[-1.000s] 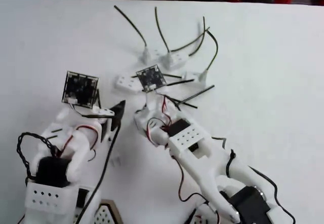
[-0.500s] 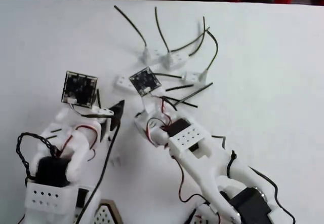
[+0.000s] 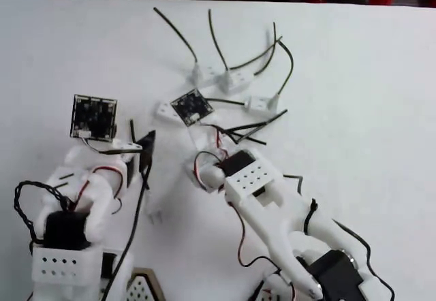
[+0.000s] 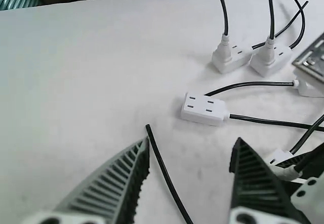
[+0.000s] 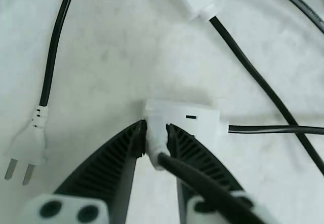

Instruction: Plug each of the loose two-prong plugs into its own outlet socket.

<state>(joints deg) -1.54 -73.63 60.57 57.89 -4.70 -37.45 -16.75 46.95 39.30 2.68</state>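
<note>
My right gripper (image 5: 155, 133) is shut on a white two-prong plug (image 5: 157, 145), which butts against a white outlet socket (image 5: 188, 119); I cannot tell how deep the prongs sit. Beside it lies a loose white plug (image 5: 25, 148), prongs bare, on a black cord. My left gripper (image 4: 191, 145) hangs open over the bare table, short of another white outlet socket (image 4: 205, 108). In the high view this socket (image 3: 167, 110) lies beside the right arm's wrist board (image 3: 191, 107). The left gripper (image 3: 141, 152) is at the lower left.
Two more white outlets with plugs in them (image 4: 230, 57) (image 4: 271, 59) lie farther back, with black cords fanning out (image 3: 218, 42). A loose cord end (image 4: 148, 127) lies by the left fingers. Both arm bases crowd the near edge.
The left arm has drawn back and to the left. The right wrist has shifted left and slightly farther out, still holding its plug.
</note>
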